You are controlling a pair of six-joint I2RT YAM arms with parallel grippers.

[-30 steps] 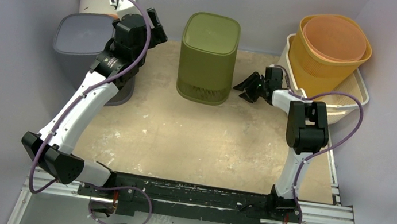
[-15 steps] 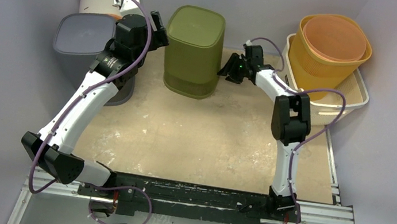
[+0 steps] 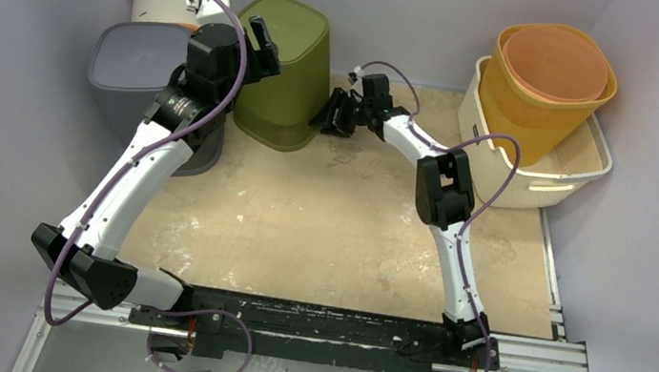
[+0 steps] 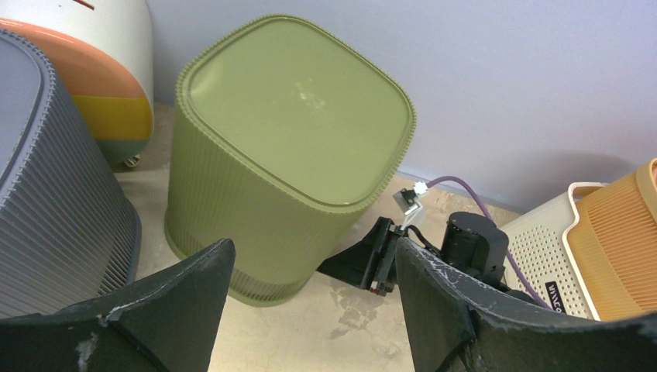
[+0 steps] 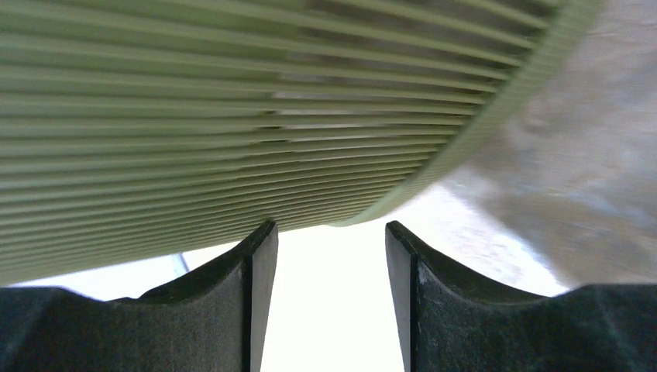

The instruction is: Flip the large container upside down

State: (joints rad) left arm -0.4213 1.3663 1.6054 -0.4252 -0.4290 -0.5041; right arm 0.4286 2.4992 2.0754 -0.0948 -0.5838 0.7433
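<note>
At far edge of table (image 3: 329, 234), olive ribbed container (image 3: 284, 65) is upright, hemmed by grey bin (image 3: 135, 59); left gripper (image 4: 311, 252) is spread wide beside it, right gripper (image 5: 331, 232) half-parted at its rim. Lettering on white basket (image 4: 542, 256) unreadable.

Grey ribbed bin (image 3: 136, 55): 10 o'clock, flat top up.
White drum (image 3: 162, 2), orange and yellow bands: 11 o'clock, just behind the grey bin.
Yellow-orange basket (image 3: 532, 116): 2 o'clock, standing in a white perforated tray (image 3: 578, 166).
Peach bin (image 3: 554, 62): nested inside the yellow-orange basket.
Tabletop (image 3: 321, 223): beige, scuffed, stained.
</note>
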